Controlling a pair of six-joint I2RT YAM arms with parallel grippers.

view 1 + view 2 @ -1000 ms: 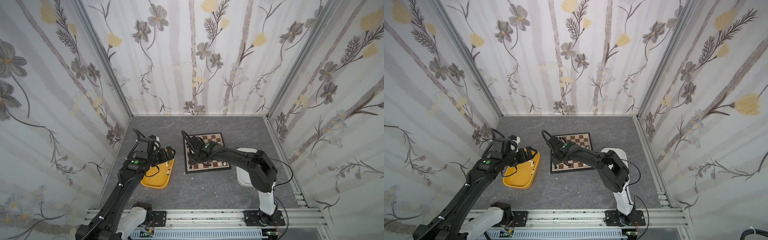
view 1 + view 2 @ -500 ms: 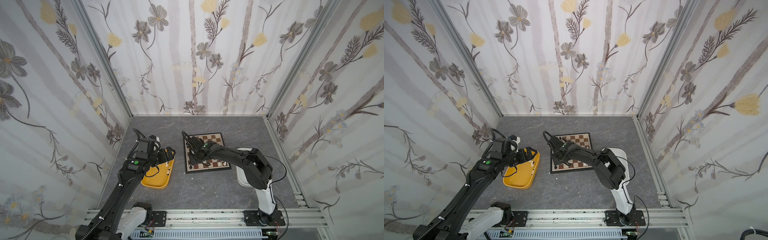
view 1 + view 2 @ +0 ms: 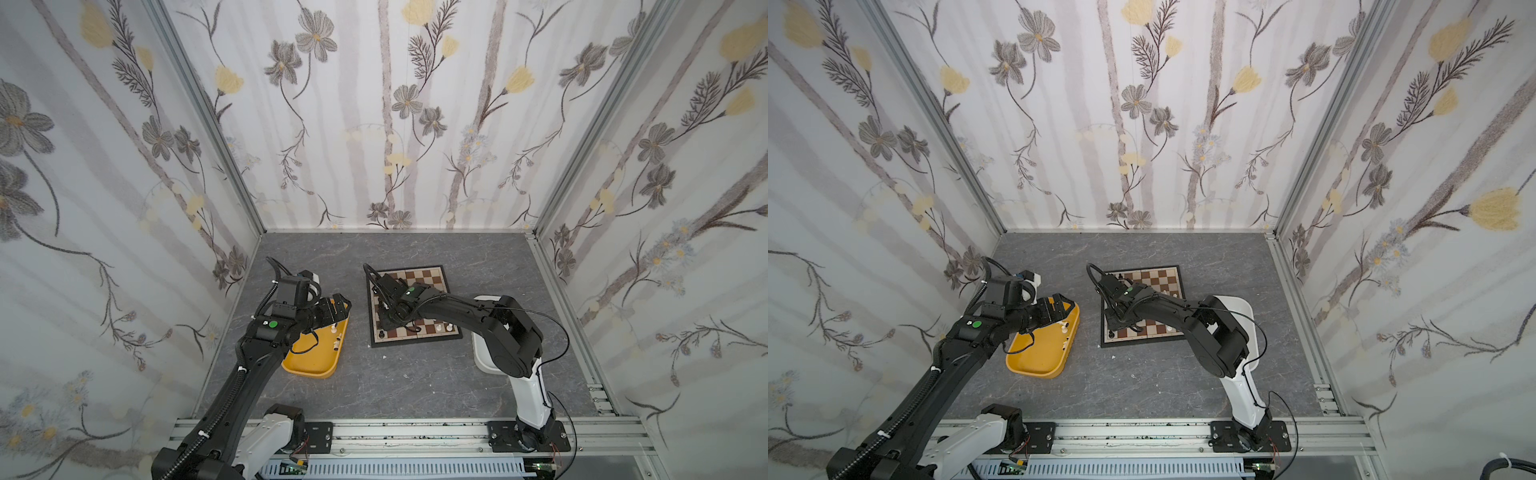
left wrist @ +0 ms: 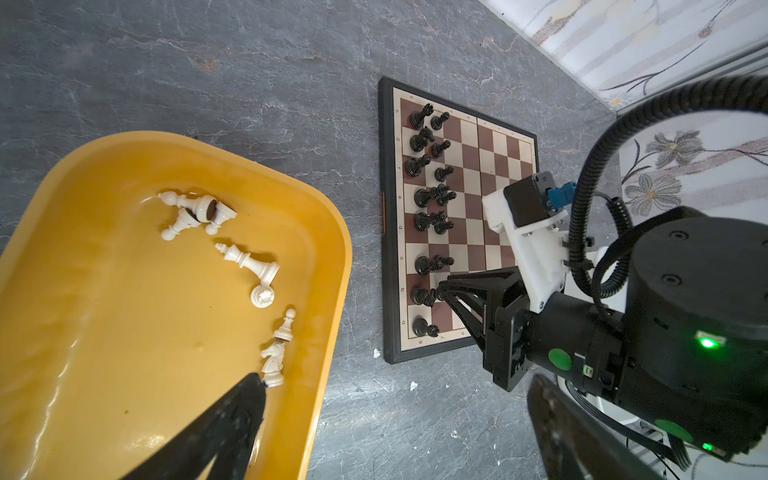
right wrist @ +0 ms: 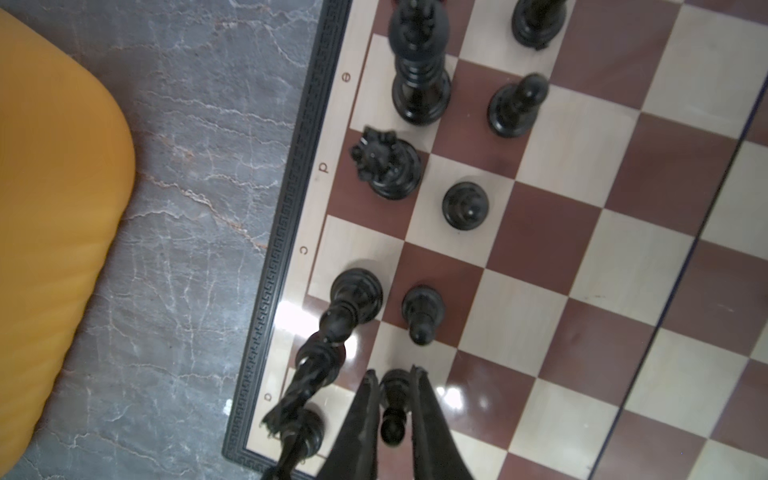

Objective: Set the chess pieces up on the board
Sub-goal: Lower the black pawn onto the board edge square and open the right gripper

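Grey tabletop [image 5: 187, 199]; board [image 5: 540, 249] border: e, d, c

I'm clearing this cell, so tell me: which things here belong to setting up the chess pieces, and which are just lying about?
Job: board, black pieces on it, white pieces, yellow tub holding them.
Lying about: white tub, contents hidden; white crumbs on the table.

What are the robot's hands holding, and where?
Left hand: nothing, open. Right hand straddles a small glossy black plastic pawn; whether it grips cannot be told.
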